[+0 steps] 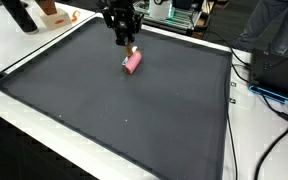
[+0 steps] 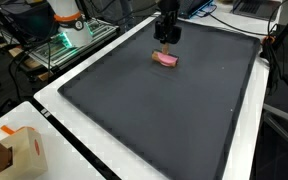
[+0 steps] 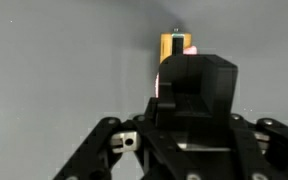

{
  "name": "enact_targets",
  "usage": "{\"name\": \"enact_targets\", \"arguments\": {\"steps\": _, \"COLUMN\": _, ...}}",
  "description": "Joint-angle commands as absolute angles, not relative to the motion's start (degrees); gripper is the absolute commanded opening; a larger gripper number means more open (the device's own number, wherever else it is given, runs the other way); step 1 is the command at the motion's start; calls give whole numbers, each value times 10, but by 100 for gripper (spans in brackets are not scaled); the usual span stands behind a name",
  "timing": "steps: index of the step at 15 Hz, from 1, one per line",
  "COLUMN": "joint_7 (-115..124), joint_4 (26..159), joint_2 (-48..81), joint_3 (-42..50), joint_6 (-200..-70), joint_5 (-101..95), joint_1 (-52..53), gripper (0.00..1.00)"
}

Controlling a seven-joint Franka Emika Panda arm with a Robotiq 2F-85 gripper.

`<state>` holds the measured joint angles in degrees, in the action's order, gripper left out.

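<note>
Jaws, their gap impossible to tell, grip one end of the small pink block [image 1: 132,63], lying on the white table's [image 1: 24,45] black mat [image 1: 114,115], probably centred for the wrist camera.

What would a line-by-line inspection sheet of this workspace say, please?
Surface: black mat lying flat on a white table.
Job's things: pink object on the mat near one edge; its exact kind is unclear.
Clutter: cardboard box on a table corner, off the mat.
Grippers: end effector directly over the pink object; gripping it; opening cannot be told.
Cables: black cables on the table beside the mat.
Surroundings: equipment with a green light beyond the table.
</note>
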<state>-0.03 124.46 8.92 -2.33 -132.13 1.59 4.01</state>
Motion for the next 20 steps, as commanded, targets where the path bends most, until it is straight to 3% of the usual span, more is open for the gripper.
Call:
{"name": "enact_targets", "arguments": {"steps": 1, "joint_7": -70, "joint_4": 1261, "joint_2": 113, "joint_3": -48, "joint_6": -1328, "joint_5": 77, "joint_1": 37, "gripper": 24}}
{"name": "enact_targets", "arguments": {"steps": 20, "joint_7": -65, "joint_4": 1280, "joint_2": 68, "joint_3": -44, "joint_6": -1229, "joint_5": 17, "joint_1": 40, "gripper": 24}}
